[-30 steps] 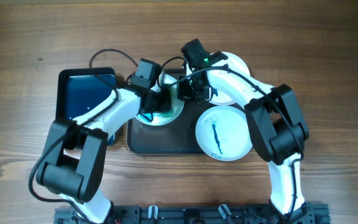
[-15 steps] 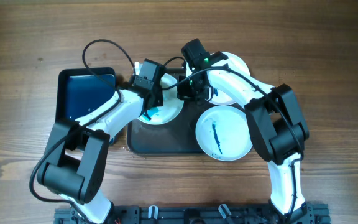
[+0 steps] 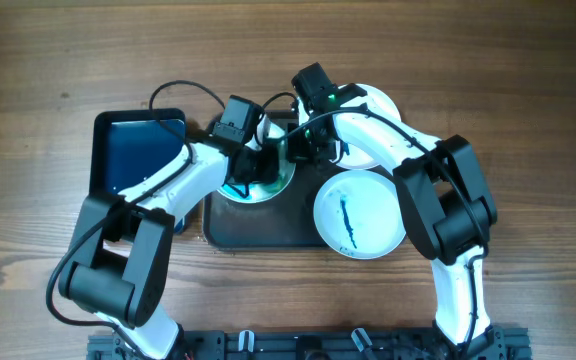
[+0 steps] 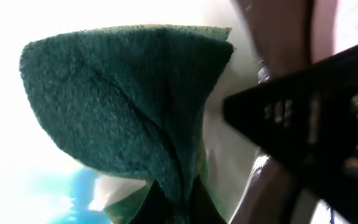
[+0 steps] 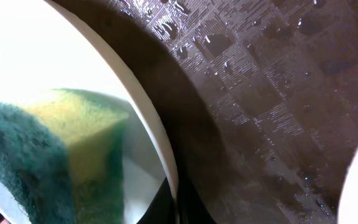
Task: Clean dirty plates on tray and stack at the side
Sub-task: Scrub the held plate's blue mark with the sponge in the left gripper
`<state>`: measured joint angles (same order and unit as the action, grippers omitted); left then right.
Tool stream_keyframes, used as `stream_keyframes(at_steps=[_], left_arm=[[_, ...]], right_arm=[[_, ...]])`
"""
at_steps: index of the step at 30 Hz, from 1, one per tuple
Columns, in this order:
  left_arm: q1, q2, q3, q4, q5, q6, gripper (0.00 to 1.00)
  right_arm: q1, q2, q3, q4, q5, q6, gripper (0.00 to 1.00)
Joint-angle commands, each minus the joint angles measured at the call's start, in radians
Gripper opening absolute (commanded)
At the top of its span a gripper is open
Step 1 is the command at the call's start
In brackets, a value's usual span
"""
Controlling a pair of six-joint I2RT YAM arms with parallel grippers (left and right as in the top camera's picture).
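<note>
Left gripper [image 3: 255, 166] is clamped on a green-and-yellow sponge [image 4: 123, 106]. The jaws are drawn together on the folded pad, and the green face is turned up over the white surface of the left plate [image 3: 265, 187]. A smear of blue-green residue [image 4: 73, 194] lies on the plate just beside the sponge, on the side toward the robot base.

Right gripper [image 3: 304, 146] sits at the far right rim of the same plate, directly across the sponge from the left gripper. In the right wrist view the rim runs down between two dark finger slivers at the bottom edge. The jaws appear closed on that rim, though too little of them shows to be certain.

The left plate rests on the left half of the tray [image 3: 260, 226], whose dark, wet, textured floor is exposed beside the rim. A second plate [image 3: 360, 213] with a thin blue streak at its centre lies at the near right of the tray, apart from both grippers. A third plate [image 3: 380, 106] lies behind it, partly covered by the right arm.

A smaller black tray with a blue interior [image 3: 133, 150] stands just left of the large tray on the wood-grain tabletop [image 3: 488, 50].
</note>
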<state>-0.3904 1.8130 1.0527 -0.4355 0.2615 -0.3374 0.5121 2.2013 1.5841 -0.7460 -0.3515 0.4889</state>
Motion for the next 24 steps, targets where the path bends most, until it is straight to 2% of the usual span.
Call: stream_keyframes(at_steps=[1,4,6,8,10,12,17,21,24], left_arm=[[-0.005,0.009,-0.007,0.045,-0.174,-0.025,0.04],[-0.005,0.009,-0.007,0.068,-0.443,-0.104,0.04],[-0.005,0.009,-0.007,0.066,-0.564,-0.137,0.04],[-0.005,0.009,-0.007,0.037,-0.631,-0.142,0.04],[-0.005,0.009,-0.007,-0.025,-0.622,-0.143,0.04],[-0.01,0.009,-0.007,-0.089,-0.532,-0.142,0.04],[-0.049,0.009,-0.007,-0.164,-0.145,-0.126,0.04],[-0.081,0.009,-0.007,-0.048,0.122,0.047,0.04],[-0.079,0.009,-0.006,0.034,0.105,0.062,0.04]], right_arm=[[0.005,0.023,-0.01,0.009,-0.024,0.0,0.04],[0.005,0.023,-0.01,0.01,-0.024,0.0,0.04],[0.005,0.023,-0.01,0.013,-0.025,0.0,0.04],[0.005,0.023,-0.01,0.013,-0.024,-0.001,0.04],[0.005,0.023,-0.01,0.013,-0.025,-0.009,0.04],[0.005,0.023,-0.01,0.013,-0.025,-0.014,0.04],[0.005,0.023,-0.01,0.013,-0.033,-0.018,0.04],[0.005,0.023,-0.01,0.011,-0.037,-0.018,0.04],[0.005,0.022,-0.01,0.002,-0.043,-0.019,0.04]])
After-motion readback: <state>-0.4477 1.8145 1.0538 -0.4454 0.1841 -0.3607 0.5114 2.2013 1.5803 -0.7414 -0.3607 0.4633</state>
